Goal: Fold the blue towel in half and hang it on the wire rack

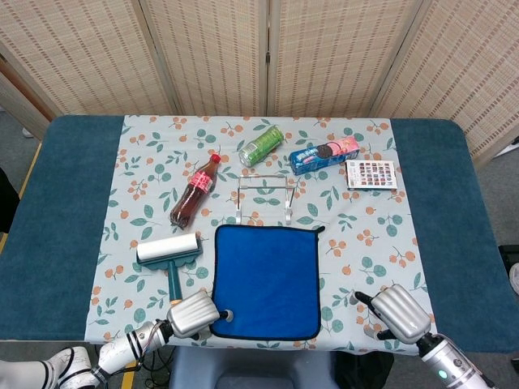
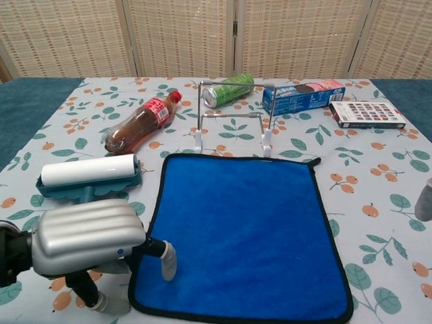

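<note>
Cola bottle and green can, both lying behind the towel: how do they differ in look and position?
The cola bottle is clear plastic with dark drink, a red label and red cap; the green can is opaque green metal. The bottle is longer and lies left of the wire rack; the can is shorter and lies behind the rack, further from the robot. Both lie on their sides on the floral tablecloth, angled the same diagonal way, untouched by either hand.

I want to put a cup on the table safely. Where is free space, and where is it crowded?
Free: the teal table margins outside the floral cloth, and the cloth between the blue towel and the colour-swatch box. Crowded: the far strip with cola bottle, green can, biscuit box, wire rack.
</note>
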